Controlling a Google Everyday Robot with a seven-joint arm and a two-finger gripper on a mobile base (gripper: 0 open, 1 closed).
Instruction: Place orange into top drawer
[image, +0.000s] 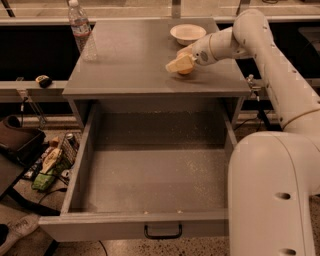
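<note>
The gripper (181, 64) is low over the right part of the table (130, 60), just in front of the white bowl (187, 34) that stands near the back right corner of the table. The orange (185, 71) lies on the table top directly under the gripper. Only a small piece of its skin shows below the pale jaws, which cover most of it. The jaws are at the orange, but I cannot tell if they are closed on it or only placed around it.

The arm (280, 75) comes to the table from the right side, and its big white upper part is close to the camera.

The top drawer (135, 225) is pulled fully out from the front of the table, below the table top. Its speckled grey floor is open to view. A black handle (163, 232) is in the middle of its front panel.

A water bottle (81, 31) stands upright at the back left corner of the table, well apart from the orange. On the floor to the left of the table there are some mixed things (50, 165), too small to name
</note>
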